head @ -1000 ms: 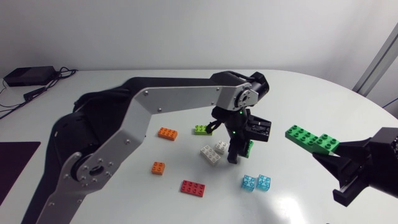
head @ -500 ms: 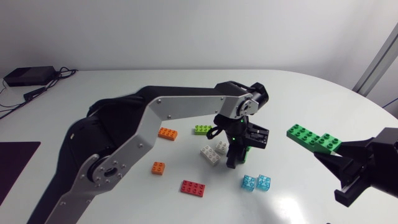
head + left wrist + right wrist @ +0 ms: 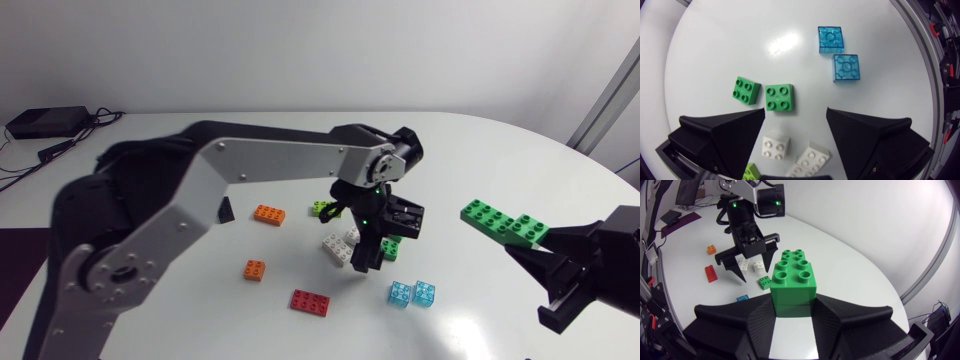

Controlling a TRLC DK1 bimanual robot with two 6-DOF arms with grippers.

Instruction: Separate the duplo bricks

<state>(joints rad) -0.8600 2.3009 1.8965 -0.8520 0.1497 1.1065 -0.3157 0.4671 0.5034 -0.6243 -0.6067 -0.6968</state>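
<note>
Left jaws released, green bricks [image 3: 779, 97] just ahead; right jaws grasping green stack [image 3: 792, 282], probably next to split.

On your white table [image 3: 730, 35], just ahead of the left gripper's [image 3: 795, 111] open fingers [image 3: 722, 135], lie two green bricks [image 3: 779, 97] side by side, with two clear blue bricks [image 3: 845, 67] farther ahead. Two white bricks [image 3: 775, 148] lie between the fingers, back toward the palm.

My right end effector [image 3: 794, 309] looks matte black; stacked green bricks [image 3: 792, 277] glossy plastic, blue bricks [image 3: 831, 38] translucent, white worktop [image 3: 730, 45] smooth, slightly shiny.
</note>
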